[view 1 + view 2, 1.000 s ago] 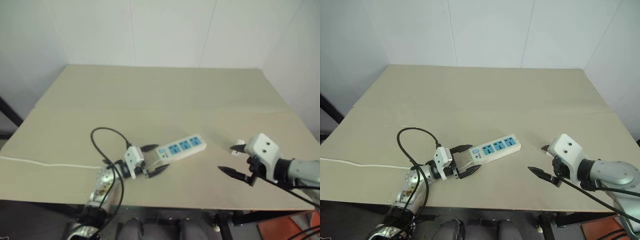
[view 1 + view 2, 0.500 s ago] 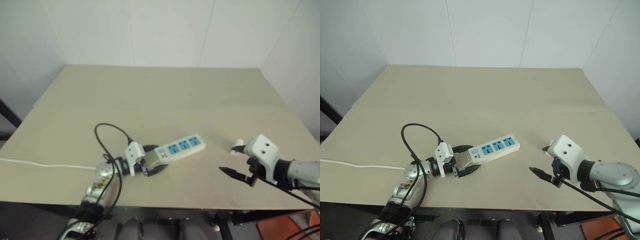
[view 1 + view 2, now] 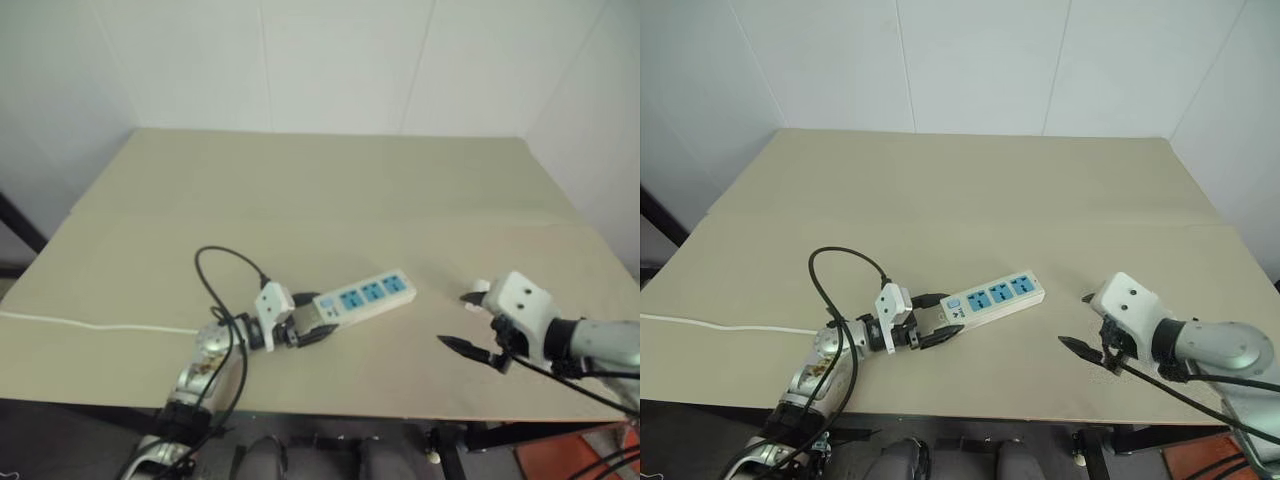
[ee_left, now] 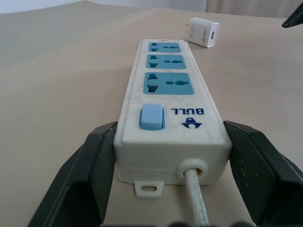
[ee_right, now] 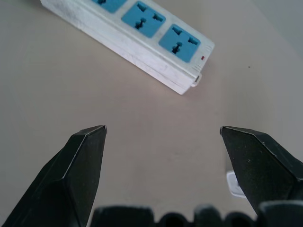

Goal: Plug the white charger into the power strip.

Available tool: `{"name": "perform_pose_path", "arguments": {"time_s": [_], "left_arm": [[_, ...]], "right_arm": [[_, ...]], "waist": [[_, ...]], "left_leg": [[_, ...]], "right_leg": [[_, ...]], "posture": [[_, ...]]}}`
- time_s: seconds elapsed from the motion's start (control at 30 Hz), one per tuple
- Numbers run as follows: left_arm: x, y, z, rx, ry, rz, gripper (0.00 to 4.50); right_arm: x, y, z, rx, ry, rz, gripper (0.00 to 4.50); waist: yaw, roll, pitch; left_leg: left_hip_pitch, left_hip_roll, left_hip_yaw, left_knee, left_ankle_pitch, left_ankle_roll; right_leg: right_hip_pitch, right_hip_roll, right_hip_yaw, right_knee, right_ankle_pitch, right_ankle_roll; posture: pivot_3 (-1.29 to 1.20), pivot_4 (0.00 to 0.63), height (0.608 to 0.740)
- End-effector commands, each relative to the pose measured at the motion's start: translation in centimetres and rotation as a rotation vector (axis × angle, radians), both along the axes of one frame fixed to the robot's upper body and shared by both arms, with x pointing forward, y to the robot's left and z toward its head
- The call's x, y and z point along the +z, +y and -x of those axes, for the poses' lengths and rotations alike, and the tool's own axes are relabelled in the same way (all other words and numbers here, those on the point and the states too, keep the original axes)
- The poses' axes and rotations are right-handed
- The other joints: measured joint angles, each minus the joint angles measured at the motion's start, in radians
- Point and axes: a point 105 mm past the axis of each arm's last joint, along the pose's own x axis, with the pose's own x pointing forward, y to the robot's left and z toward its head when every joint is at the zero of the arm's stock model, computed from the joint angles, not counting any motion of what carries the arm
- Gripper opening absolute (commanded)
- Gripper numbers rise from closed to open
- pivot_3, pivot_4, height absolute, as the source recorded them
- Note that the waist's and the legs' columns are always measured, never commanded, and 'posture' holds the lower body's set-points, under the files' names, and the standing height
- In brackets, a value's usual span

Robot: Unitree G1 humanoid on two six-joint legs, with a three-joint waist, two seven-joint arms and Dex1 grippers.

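A thin white cord (image 3: pixel 90 325) trails in across the table (image 3: pixel 320 190) from its left edge toward the power strip (image 3: pixel 990 298), which lies slanted near the front, switch end toward the robot's left arm. The left gripper (image 4: pixel 163 163) lies low and level along the tabletop, aimed forward and to the right, its two black fingers (image 4: pixel 90 165) flanking the switch end of the strip where the cord leaves it; in the left wrist view they stand at or just off the two side walls, and I cannot tell for certain whether they press yet, so this reads as jaws set around the strip to steady it, not a proven clamp. That hold makes sense: a strip pinned at one end will not skid when a plug is pushed into one of its three blue sockets. Further right, beyond the strip's far end, the white charger (image 4: pixel 202 32) rests on the table, well apart from the strip and untouched. The right gripper (image 3: pixel 468 322) hangs above the table near the charger, tilted down and toward the left, its fingers (image 5: pixel 78 165) spread wide with nothing between them, placed as if to come down on the charger
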Motion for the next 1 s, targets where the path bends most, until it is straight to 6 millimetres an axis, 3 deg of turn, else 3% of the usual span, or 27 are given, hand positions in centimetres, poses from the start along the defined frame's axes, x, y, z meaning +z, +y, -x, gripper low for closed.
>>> {"name": "perform_pose_path", "arguments": {"time_s": [0.03,0.27,0.43,0.63,1.0], "left_arm": [[0.7,-0.6,0.5,-0.093,-0.027,-0.007,3.2],[0.5,0.3,0.9,-0.219,-0.015,-0.087,3.2],[0.5,0.5,1.3,-0.242,-0.013,-0.092,3.2],[0.5,0.4,1.5,-0.248,-0.007,-0.086,3.2],[0.3,0.5,1.8,-0.247,-0.014,-0.106,3.2]], "right_arm": [[2.0,-1.3,-1.1,0.131,-0.091,0.194,4.5],[4.0,-4.3,-3.5,0.52,-0.116,0.652,4.5],[3.1,-4.6,-5.5,0.837,-0.165,0.911,4.5],[1.7,-3.8,-6.6,1.119,-0.121,1.066,4.5],[-0.9,-3.0,-7.6,1.283,-0.067,1.147,4.5]], "waist": [[-0.001,0.0,0.0],[-0.012,0.001,0.001],[-0.03,0.001,0.002],[-0.034,0.003,0.003],[-0.032,0.004,0.003]], "left_leg": [[0.0,0.0,0.0,0.0,0.0,0.0],[0.0,0.001,0.001,-0.001,0.0,0.0],[0.0,0.001,0.001,-0.003,0.0,0.0],[0.0,0.0,0.001,-0.003,0.0,0.0],[0.001,0.0,0.001,-0.003,0.0,0.0]], "right_leg": [[0.0,0.0,0.0,0.0,0.0,0.0],[-0.001,0.0,0.0,-0.001,0.0,0.0],[-0.002,0.0,0.0,-0.001,0.0,-0.001],[-0.003,0.0,0.002,0.001,0.004,-0.008],[-0.005,0.0,0.002,0.004,0.004,-0.01]], "posture": [[0.0,0.15,0.74],[0.0,0.15,0.74],[0.0,0.15,0.74],[0.0,0.15,0.74],[0.0,0.15,0.74]]}}
